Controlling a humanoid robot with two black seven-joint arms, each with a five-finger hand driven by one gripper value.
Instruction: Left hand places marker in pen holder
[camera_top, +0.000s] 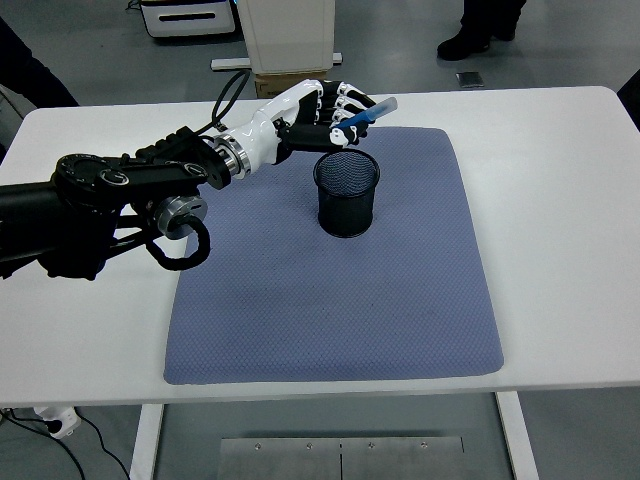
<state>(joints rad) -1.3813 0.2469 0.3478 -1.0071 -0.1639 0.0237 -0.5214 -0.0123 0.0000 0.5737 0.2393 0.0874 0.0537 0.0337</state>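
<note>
Head view has the white table (560, 250) running across the middle, with a grey-blue mat (330, 290) spread over its middle — most of the mat's near half is bare. Further back on the mat stands the pen holder (347, 193), a black mesh cup, upright with its open mouth showing. The left arm comes in from the left edge, black and bulky, with a cable looped under it, and reaches over the mat's far left corner. At its end the left hand (318, 112) has its fingers curled round the marker (362, 115), a blue one tilted with its pale tip pointing up and to the right. The marker sits just behind the holder's far rim, above it, not inside. At the top edge, 1 person's dark shoes (470, 40) show on the floor.
</note>
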